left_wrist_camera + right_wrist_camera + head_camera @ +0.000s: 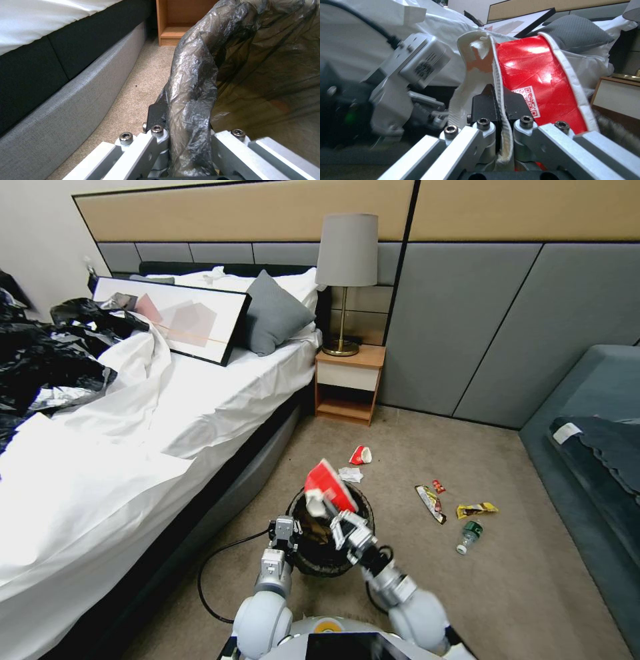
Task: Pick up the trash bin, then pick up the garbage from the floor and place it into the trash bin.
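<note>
- Both arms reach forward from the robot's body at the near edge of the carpet, meeting at the trash bin (331, 543).
- Left gripper (285, 533) is clamped tight on the bin's left rim, its fingers (156, 117) pinching the bunched black bag liner (193, 82) there.
- Right gripper (339, 521) is closed on a crushed red-and-white paper cup (328, 487), held up above the bin's mouth; the right wrist view shows the cup's white rim (501, 105) squeezed between the black fingertips.
- Bed (133, 447) with white sheets runs close along the bin's left side, its grey base just beside the left gripper.
- Past the bin on the carpet lie a white tissue (350, 474) and another red-and-white cup (361, 455), towards the wooden nightstand (349, 383).
- Off to the bin's right, well apart from it: a long snack wrapper (431, 503), a small red wrapper (438, 486), a yellow wrapper (477, 509) and a small bottle (469, 536), near the grey sofa (587, 460).
- A black cable (213, 573) loops on the carpet by the left arm.
</note>
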`<state>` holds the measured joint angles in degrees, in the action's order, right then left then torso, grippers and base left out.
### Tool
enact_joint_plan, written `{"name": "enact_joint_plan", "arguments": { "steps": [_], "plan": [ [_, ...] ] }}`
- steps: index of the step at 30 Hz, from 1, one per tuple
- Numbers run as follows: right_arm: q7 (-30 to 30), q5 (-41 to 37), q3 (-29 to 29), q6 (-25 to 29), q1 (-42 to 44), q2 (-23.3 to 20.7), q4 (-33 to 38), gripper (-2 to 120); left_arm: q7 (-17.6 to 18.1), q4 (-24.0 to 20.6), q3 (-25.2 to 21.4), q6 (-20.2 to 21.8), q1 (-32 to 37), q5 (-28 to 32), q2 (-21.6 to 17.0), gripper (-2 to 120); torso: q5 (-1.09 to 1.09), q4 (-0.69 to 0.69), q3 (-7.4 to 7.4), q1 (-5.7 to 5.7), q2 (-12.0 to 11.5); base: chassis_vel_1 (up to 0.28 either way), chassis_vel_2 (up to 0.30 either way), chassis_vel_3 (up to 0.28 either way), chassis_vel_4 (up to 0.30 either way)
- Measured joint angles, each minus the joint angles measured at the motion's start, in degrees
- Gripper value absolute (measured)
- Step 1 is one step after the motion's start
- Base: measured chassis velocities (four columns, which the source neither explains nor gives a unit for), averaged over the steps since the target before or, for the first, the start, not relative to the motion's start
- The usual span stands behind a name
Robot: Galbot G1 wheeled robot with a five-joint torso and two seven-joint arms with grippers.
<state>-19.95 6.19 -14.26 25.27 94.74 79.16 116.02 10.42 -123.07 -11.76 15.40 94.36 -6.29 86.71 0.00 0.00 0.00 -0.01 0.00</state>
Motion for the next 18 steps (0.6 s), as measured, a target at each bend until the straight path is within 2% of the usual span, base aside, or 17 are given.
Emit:
{"name": "enact_joint_plan", "arguments": {
  "steps": [8,18],
  "plan": [
    [0.2,1.7,-0.4,3.7,1.5,0.8,-6.8,0,0.0,0.3,0.1,0.1,-0.4,0.2,0.0,1,0.00,0.00,0.00,0.00,0.0,0.000,0.000,0.000,0.000],
    [1.7,-0.6,-2.2,3.2,-0.7,1.6,-10.6,0,-0.1,0.1,0.2,0.0,-0.3,0.2,0.0,1,-0.01,0.00,0.00,0.00,0.0,0.000,0.000,0.000,0.000]
  ]
}}
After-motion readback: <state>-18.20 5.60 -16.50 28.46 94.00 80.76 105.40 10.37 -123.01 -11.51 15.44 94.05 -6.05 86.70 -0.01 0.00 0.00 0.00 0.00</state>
